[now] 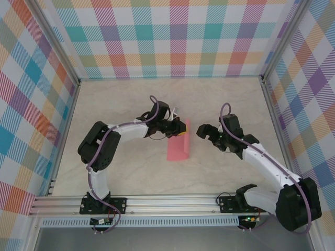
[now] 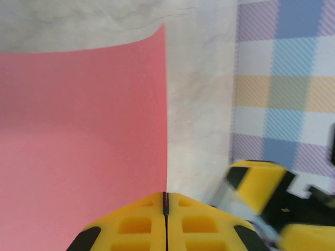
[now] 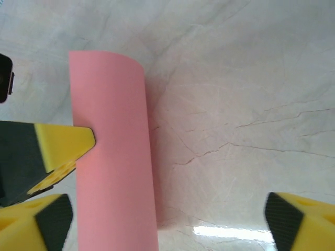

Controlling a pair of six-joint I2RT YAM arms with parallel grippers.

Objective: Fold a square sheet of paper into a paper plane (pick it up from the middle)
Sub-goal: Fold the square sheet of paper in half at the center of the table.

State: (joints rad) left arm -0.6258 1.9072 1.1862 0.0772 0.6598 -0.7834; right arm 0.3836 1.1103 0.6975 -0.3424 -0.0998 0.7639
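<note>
Low in the top view, an aluminium rail (image 1: 167,201) carries both arm bases. Above it at mid-frame, the square sheet of paper (image 1: 178,149), curled over on itself, rests on the pale marbled table (image 1: 131,172); the left gripper (image 1: 180,132) is clamped on its edge near the upper end, yellow fingers (image 2: 141,225) pressed together, its black wrist covering that corner. Just right of the sheet the right gripper (image 1: 205,135) hangs with jaws spread wide around nothing; the plaid back wall (image 1: 172,36) lies beyond.

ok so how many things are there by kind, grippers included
pink paper sheet: 1
grippers: 2 (left gripper shut on the sheet's edge, right gripper open)
total: 3
</note>
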